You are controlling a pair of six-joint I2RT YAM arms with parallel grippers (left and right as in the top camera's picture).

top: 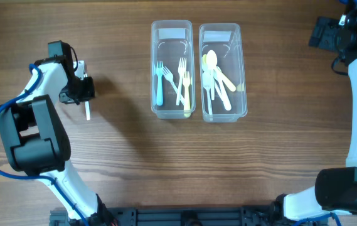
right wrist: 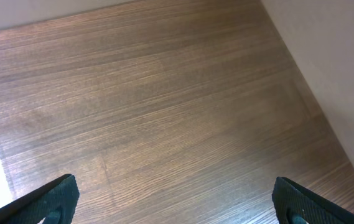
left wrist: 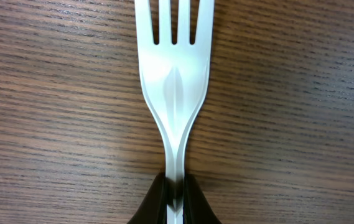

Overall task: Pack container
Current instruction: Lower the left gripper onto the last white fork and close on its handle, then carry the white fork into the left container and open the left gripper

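White fork (left wrist: 174, 81) is pinched by its handle in the left pincer (left wrist: 175, 186), black fingers pressed together on either side of the thin stem, tines pointing away from the wrist camera and cut off at the top edge. Fork sits flat over the wood grain; cannot tell if it rests on the desk (top: 122, 163) or hangs just above it. From overhead only a thin white sliver of the fork (top: 88, 113) pokes out below the left pincer (top: 85, 93), at the left side of the desk, well apart from the containers. Two clear rectangular containers stand side by side at centre top, just beside each other. Left container (top: 172, 45) has forks in it: a blue fork (top: 159, 81) and pale yellow and white forks (top: 182, 78). Right container (top: 219, 36) has pale spoons (top: 216, 78), piled loosely. Right pincer (right wrist: 177, 199) is spread wide, nothing between the fingers, bare wood under it; overhead puts the right pincer (top: 329, 34) at the far top right corner, well apart from both containers.
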